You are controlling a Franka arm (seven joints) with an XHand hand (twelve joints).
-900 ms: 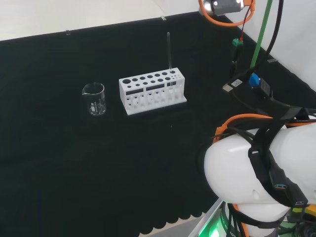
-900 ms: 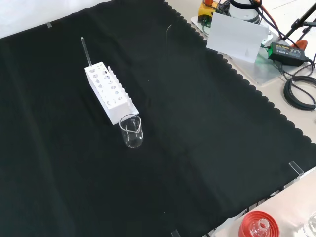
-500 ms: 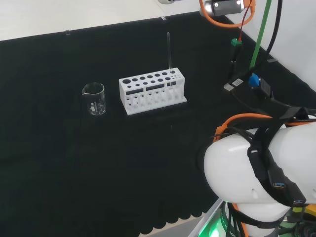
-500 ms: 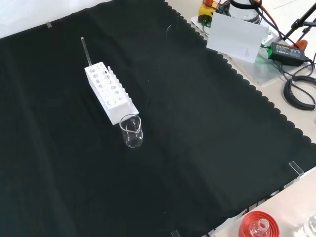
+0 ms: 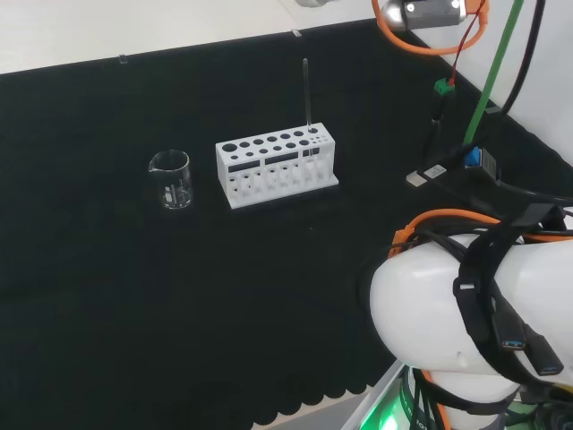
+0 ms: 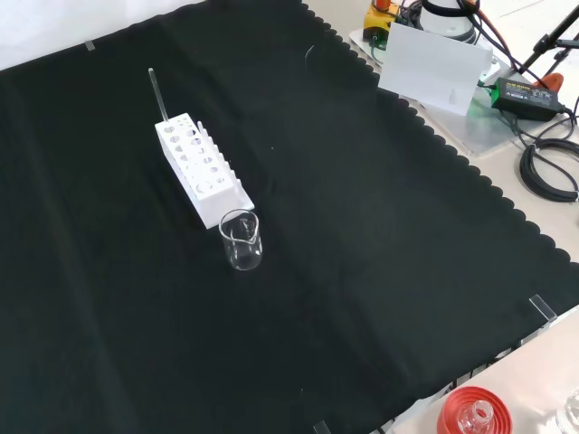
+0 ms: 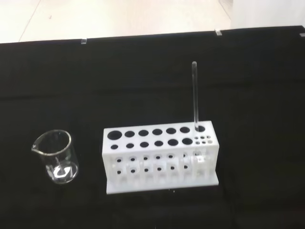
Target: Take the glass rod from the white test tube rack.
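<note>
One glass rod stands upright at the right end of your white test tube rack in the head view; a glass beaker stands left of it. No legible writing; hand state cannot be told.

big round white arm link, smooth n shiny. black straps go over it w/ black plugs stuck on. orange cable loops by its top. green cable runs up along a thin black one. small blue bit on the cables. grey metal part up top w/ an orange ring.
</note>
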